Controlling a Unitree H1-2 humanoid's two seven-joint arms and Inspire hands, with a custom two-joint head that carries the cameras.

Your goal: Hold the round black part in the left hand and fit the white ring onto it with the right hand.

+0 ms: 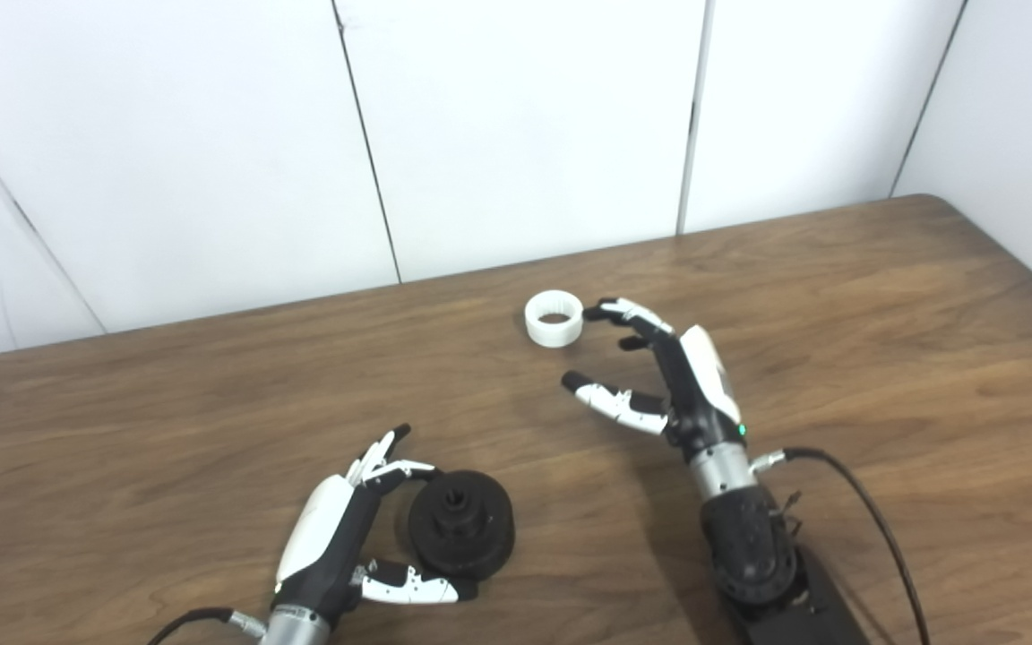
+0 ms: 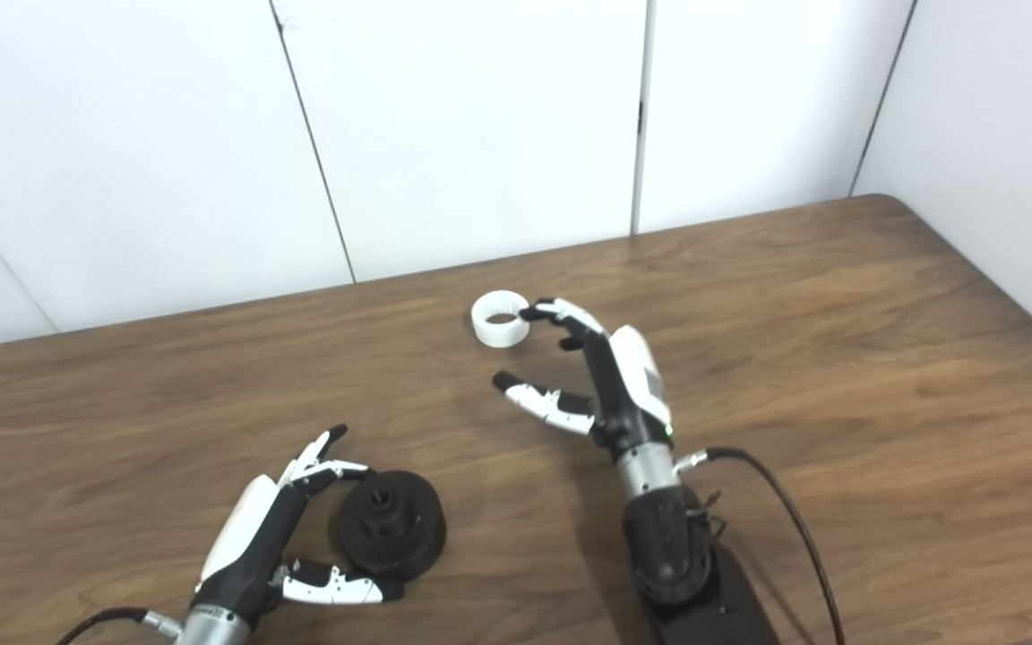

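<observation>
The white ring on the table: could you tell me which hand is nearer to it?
Right. The right hand has its fingertips beside the white ring, at its right edge. The left hand is far nearer the camera, cupped around the round black part.

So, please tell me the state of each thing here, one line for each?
White ring: lying flat on the table, not held.
Round black part: resting on the table, not lifted.
Right hand: open, fingertips beside the ring.
Left hand: open, cupped around the black part.
</observation>
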